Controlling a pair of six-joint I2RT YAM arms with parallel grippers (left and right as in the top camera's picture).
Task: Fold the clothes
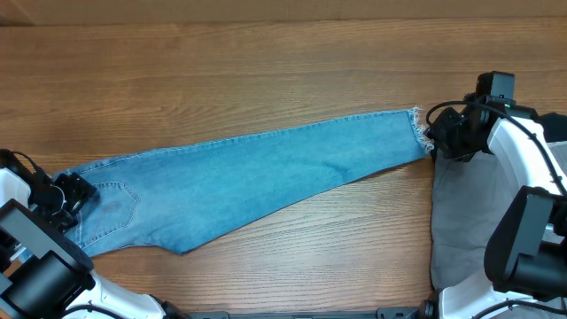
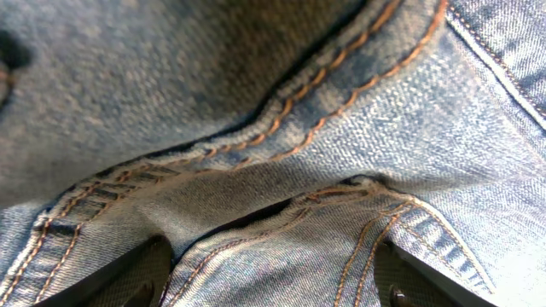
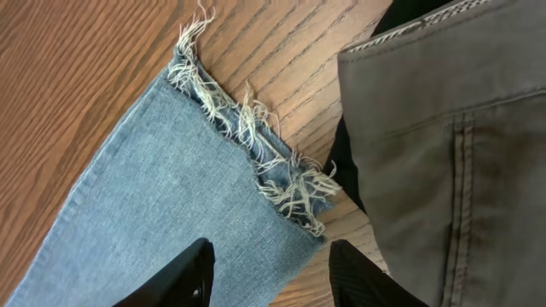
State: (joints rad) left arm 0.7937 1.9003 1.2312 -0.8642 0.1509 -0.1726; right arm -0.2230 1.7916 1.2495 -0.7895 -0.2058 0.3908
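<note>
Obs., overhead: jeans (image 1: 257, 182) are lying flat on the wood table (image 1: 266, 62), legs stacked into one long strip running diag. from lower L to upper R. Waist end w/ back pocket (image 1: 111, 208) is sitting at L edge; frayed hem (image 1: 416, 128) is pointing R.

L gripper (image 1: 73, 197) is resting at the waist end. L wrist view: its fingers (image 2: 128, 273) are standing well apart, w/ bunched denim and orange-stitched seams (image 2: 281, 128) filling the gap between them. Not clamping; can't tell if the pads are touching cloth.

R gripper (image 1: 436, 137) is hovering at the hem end. R wrist view: fingers (image 3: 192, 273) are parted approx. halfway, gripping nothing; hem fringe (image 3: 256, 145) is lying flat on the wood just ahead of the tips, the denim leg running under the gap.

Grey trousers (image 1: 465, 221) are lying at the R side, partly under the R arm, top edge just beside the hem, not overlapping it. Black garment (image 3: 345, 170) is peeking out along the grey trousers' edge; extent unclear.
</note>
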